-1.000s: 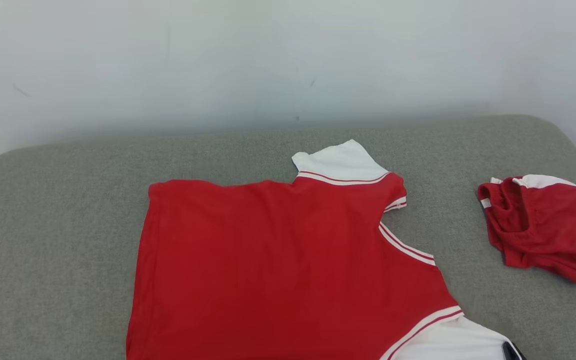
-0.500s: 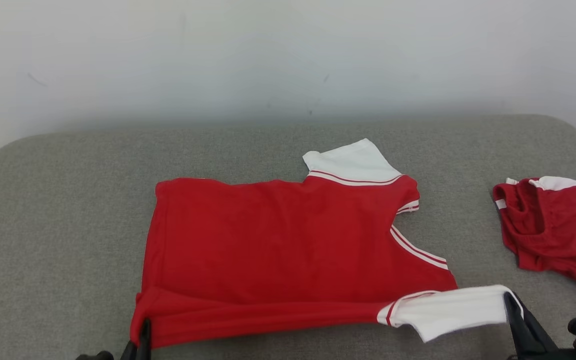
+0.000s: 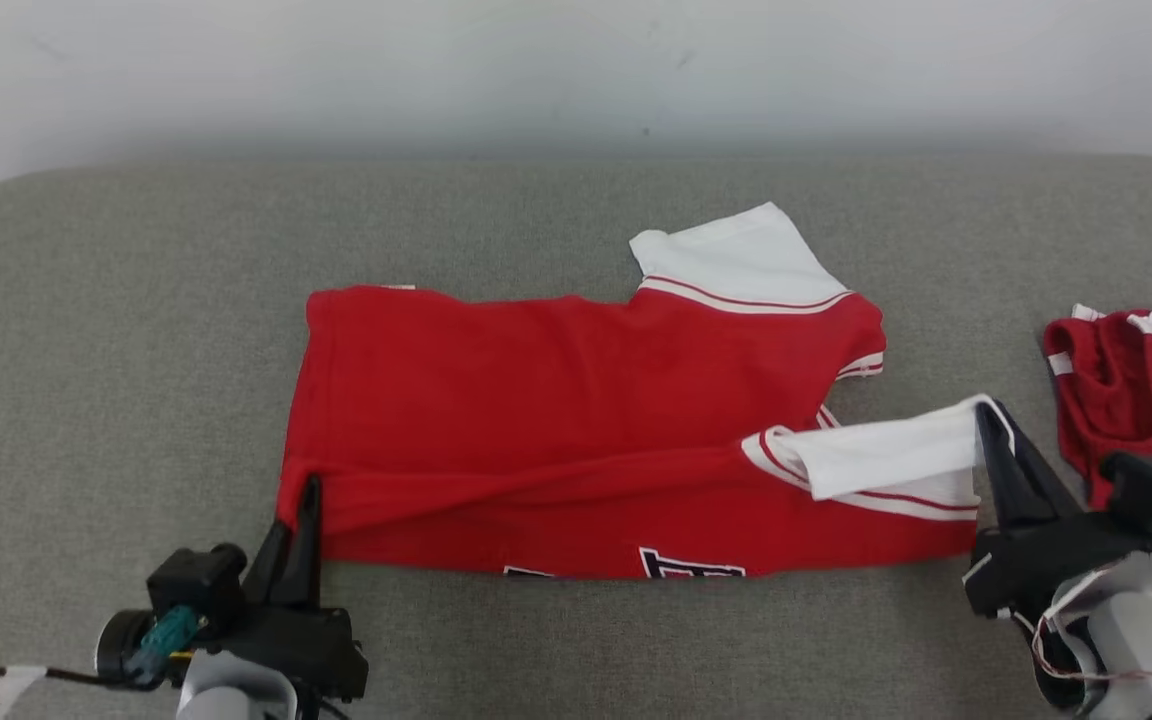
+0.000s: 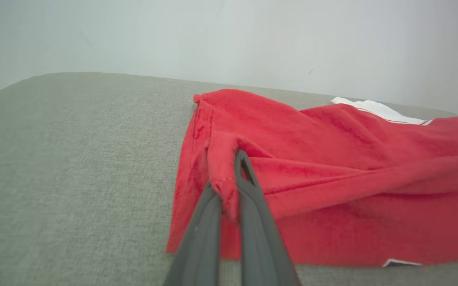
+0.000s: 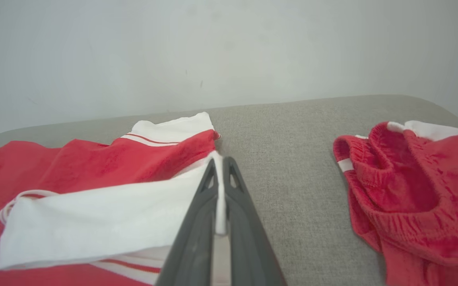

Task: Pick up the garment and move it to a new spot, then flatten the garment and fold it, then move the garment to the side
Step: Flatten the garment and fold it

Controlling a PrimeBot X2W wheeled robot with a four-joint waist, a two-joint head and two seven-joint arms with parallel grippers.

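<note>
- While the left gripper (image 3: 308, 497) is pinched tight on the hem corner of the red jersey (image 3: 576, 400) at the lower left of the head view, the right gripper (image 3: 989, 425) is pinched tight on its white sleeve (image 3: 886, 455) at the lower right. The jersey lies in the middle of the grey cushion (image 3: 136, 330), with its near edge lifted and rolled toward the back.
- Only a little bit of cloth sits between the fingers on each side. The jersey could slip out if the arms pull apart too hard.
- If one arm goes faster than the other, the fold line could come out crooked.
- The white sleeve is doubled over itself next to the right gripper. It could get trapped inside the fold and make a lump.
- The red cloth is bunched in a ridge along the lifted edge. Laid down like that, it could leave wrinkles.
- The red shorts (image 3: 1136, 400) lie near the right gripper at the right edge. A wide swing could bump or drag them.
- A dark and white print (image 3: 681, 568) peeks out at the bottom edge. It may be a number, but too little shows to tell.
</note>
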